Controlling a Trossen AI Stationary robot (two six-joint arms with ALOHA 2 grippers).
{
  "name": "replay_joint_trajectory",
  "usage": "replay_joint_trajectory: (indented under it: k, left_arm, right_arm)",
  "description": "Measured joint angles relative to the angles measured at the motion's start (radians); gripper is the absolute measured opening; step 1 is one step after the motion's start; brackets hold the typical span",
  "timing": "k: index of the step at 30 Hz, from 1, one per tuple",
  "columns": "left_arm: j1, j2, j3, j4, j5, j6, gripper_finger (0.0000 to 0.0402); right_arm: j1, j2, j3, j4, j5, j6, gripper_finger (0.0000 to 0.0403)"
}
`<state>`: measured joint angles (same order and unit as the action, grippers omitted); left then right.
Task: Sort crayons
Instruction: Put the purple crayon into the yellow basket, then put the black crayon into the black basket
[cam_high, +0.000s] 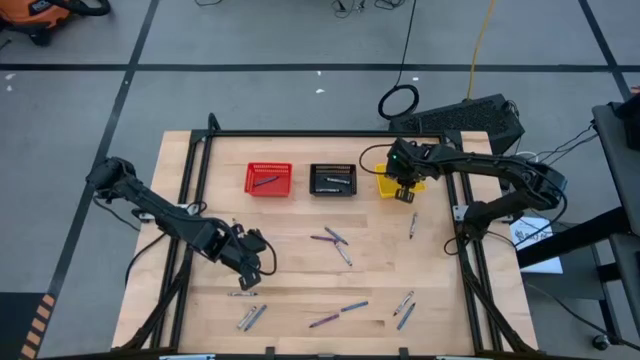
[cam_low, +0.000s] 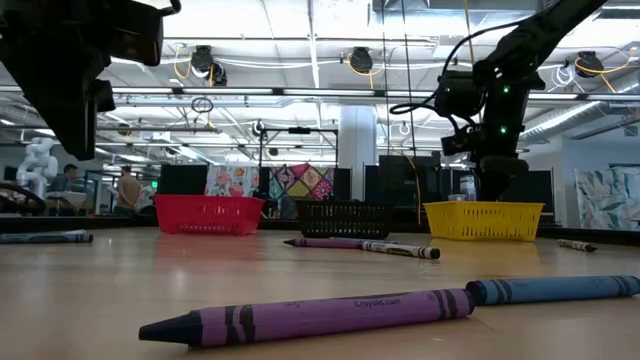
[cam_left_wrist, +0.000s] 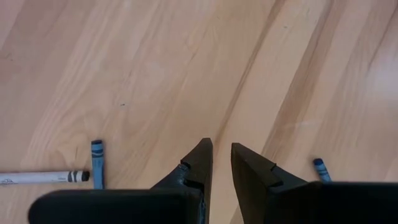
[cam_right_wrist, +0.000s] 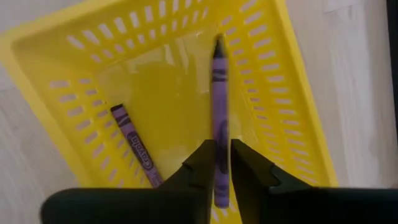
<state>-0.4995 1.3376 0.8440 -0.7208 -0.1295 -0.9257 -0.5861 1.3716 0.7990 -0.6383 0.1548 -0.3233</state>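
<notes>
My right gripper (cam_high: 403, 185) hangs at the upper right of the overhead frame, arm bent in from the right edge, fingers (cam_right_wrist: 200, 163) pinched nearly together. My left gripper (cam_high: 250, 268) sits low at lower left, fingers (cam_left_wrist: 198, 163) slightly parted, holding nothing.

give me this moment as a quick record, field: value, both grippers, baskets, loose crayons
right gripper: over the yellow basket, opening to let purple crayon drop into it
yellow basket contents: a second purple crayon lies inside
left gripper: low over bare table at its own side, fingers slightly parted, holding nothing
red basket: one dark crayon inside
black basket: crayons inside, count unclear
loose crayons: scattered on the middle and near edge of the table, purple, blue, grey
</notes>
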Motion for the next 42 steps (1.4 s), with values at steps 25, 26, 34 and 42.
replay_joint_trajectory:
  k: [25, 26, 34, 42]
  left_arm:
    - [-0.123, 0.000, 0.020, 0.008, 0.155, -0.114, 0.0061]
    - [-0.142, 0.000, 0.022, 0.007, 0.155, -0.135, 0.0061]
    - [-0.256, 0.074, 0.027, 0.002, 0.145, -0.169, 0.0061]
    - [-0.262, 0.194, 0.027, 0.047, 0.151, -0.168, 0.0061]
  right_arm:
    - [0.006, -0.098, 0.000, -0.047, 0.070, 0.082, 0.0117]
    - [0.006, -0.111, 0.000, -0.056, 0.082, 0.085, 0.0117]
    - [0.006, -0.209, 0.000, -0.099, 0.083, 0.106, 0.0117]
    - [0.006, -0.287, 0.000, -0.100, 0.081, 0.131, 0.0117]
